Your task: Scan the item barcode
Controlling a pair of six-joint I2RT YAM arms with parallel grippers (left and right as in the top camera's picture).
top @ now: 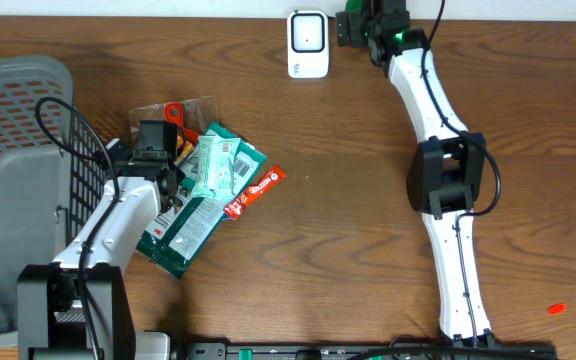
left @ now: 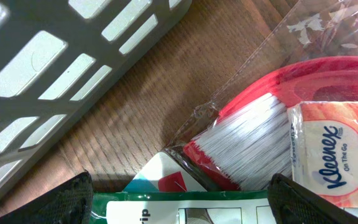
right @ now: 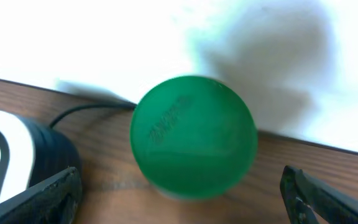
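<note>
**Presently at the scanner: green item stands free, both end effectors apart**

Presently my right end effector (right: 179, 198) is extended to the far edge of the bench (top: 368, 250), its fingers spread wide on either side of the green item (right: 193, 135) without touching it. The item rests on the bench against the white wall (right: 135, 31), just beside the scanner (top: 308, 43). I judge it sits there so that its code can be brought before the scanner window, and the wide opening suits either taking it up or backing off.

The green item presents a round, matt green face with faint raised lettering that is too blurred to read. No barcode shows on that face, so I cannot tell where the code lies. A dark cable (right: 98, 107) runs behind the scanner.

My left end effector (left: 182, 205) hovers with its fingers apart and empty over the pile of waiting goods next to the grey basket (top: 18, 150). The pile holds a Kleenex pack (left: 334, 168), a red-framed brush (left: 247, 143) in clear wrap and a green packet (top: 183, 235). In my judgement this arm is stationed there to pick from the pile.
</note>
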